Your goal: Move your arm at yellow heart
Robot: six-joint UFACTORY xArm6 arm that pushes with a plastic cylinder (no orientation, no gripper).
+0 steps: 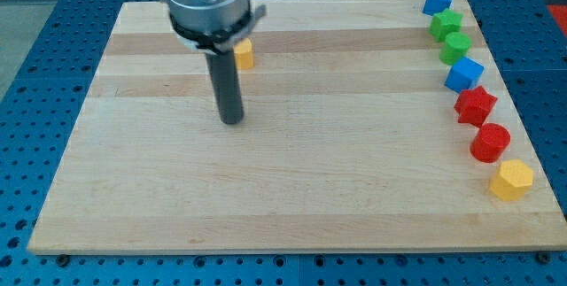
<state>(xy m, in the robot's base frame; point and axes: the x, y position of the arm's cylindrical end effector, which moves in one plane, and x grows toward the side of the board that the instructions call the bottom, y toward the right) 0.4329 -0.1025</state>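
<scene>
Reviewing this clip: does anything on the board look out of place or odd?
One yellow block sits alone near the view's top, partly hidden behind the arm; the other seven line the view's right edge. My tip rests just below it. Nothing looks damaged.

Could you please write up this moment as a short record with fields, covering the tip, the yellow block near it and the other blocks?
tip: my tip rests on the wooden board, left of centre
target: yellow block, partly hidden behind the arm, shape unclear, just above and right of the tip
contact: apparently none; a gap shows
right-edge column, top to bottom: blue block, green block, green block, blue block, red block, red block, yellow hexagonal block
</scene>
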